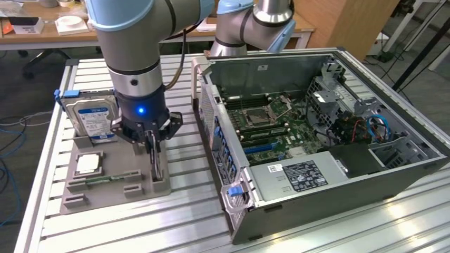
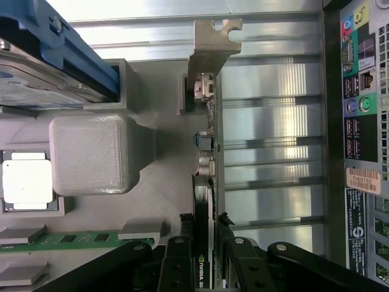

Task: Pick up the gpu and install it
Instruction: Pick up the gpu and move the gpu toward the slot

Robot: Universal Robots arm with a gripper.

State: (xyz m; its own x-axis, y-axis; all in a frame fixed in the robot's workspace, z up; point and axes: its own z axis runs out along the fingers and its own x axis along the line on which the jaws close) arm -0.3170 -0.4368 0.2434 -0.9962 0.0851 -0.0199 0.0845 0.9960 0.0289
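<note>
The black gripper (image 2: 206,246) has its jaws pinching the thin green-and-dark gpu card (image 2: 205,182), which stands on edge between them in the grey plastic holder (image 1: 105,192), presenting both flat faces for gripping.

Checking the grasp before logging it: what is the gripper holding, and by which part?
The gpu, standing on edge in the gray holder; the gripper pinches its two faces, away from the silver bracket.
</note>
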